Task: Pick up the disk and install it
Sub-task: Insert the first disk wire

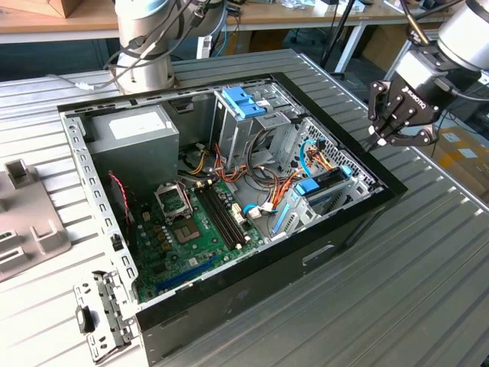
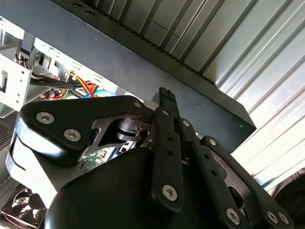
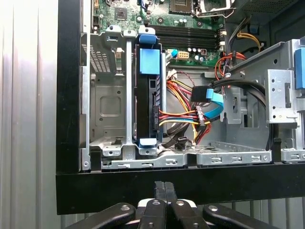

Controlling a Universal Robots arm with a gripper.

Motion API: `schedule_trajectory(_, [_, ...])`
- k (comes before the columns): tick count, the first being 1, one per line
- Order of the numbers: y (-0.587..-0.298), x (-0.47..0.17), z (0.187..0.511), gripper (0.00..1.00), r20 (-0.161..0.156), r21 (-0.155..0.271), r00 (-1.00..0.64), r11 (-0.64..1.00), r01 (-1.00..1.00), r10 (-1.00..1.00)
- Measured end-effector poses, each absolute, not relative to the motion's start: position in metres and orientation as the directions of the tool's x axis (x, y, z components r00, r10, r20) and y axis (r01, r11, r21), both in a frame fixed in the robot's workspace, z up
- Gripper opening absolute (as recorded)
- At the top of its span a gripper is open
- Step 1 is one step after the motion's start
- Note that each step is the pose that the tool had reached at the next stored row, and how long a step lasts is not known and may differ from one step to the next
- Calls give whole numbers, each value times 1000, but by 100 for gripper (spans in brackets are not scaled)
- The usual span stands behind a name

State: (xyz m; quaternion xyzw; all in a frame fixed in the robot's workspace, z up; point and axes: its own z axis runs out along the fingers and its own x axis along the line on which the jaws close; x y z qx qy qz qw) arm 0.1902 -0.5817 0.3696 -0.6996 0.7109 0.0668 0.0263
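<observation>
Gripper (image 1: 380, 138) hangs just outside the open PC case (image 1: 348, 229), over the black rim on the exterior view's right, above the ribbed metal table (image 1: 428, 290). Jaws are fully closed, fingertips pressed together, nothing held; same in the first wrist view (image 3: 165, 187), where the fingers (image 3: 159, 200) sit flush side by side just short of the case rim. Disk (image 3: 148, 102) is already seated on edge in the drive cage (image 3: 107, 102), straight ahead of the closed jaws and just past the rim, blue rails showing at both ends, blue data cable loose beside it. In the exterior view the disk (image 1: 325, 191) sits in the bay below and inboard of the jaws. Motherboard (image 1: 195, 225) lies farther in beyond it.
</observation>
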Motion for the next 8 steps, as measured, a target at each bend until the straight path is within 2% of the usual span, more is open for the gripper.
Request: schedule_trajectory(8, [-582,197,369,11,-131,61,-20,12,-998,-991])
